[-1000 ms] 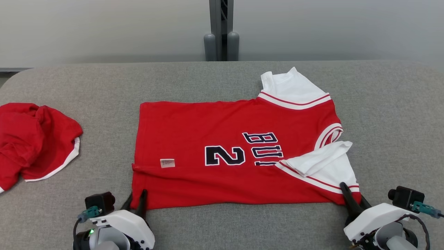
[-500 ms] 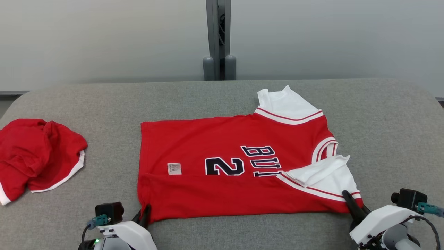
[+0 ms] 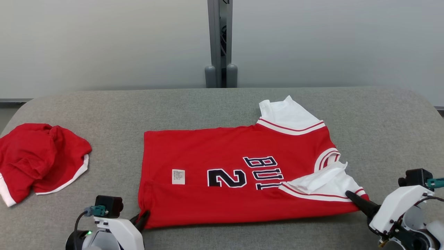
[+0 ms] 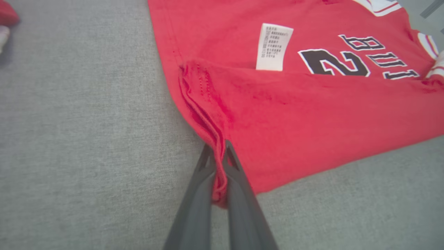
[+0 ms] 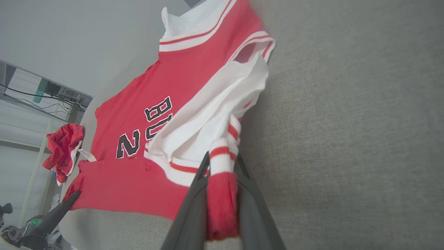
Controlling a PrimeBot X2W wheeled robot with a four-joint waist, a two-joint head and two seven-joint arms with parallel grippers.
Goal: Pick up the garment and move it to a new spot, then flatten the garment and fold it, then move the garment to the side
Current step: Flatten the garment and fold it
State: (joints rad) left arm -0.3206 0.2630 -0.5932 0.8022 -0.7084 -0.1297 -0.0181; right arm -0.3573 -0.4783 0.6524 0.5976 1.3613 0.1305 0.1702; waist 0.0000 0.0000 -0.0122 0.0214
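The grey table (image 3: 388, 132) lies bare behind and right of the red jersey (image 3: 215, 149), spread mid-table. The left gripper (image 3: 145, 215) pinches its near hem corner; the right gripper (image 3: 349, 194) clamps its near right corner. A crumpled red shirt (image 3: 41, 156) sits by the left edge.

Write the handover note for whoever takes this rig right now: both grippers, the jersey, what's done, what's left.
Left gripper: fingers shut on the red jersey at its near left corner.
Right gripper: fingers shut on the red jersey at its near right corner.
Jersey: spread flat in the middle of the grey table.
Crumpled red garment: lies apart, at the table's left end.
Done: jersey flattened, and its near edge looks folded over once.
Left: finish the fold, then move the jersey to the side.
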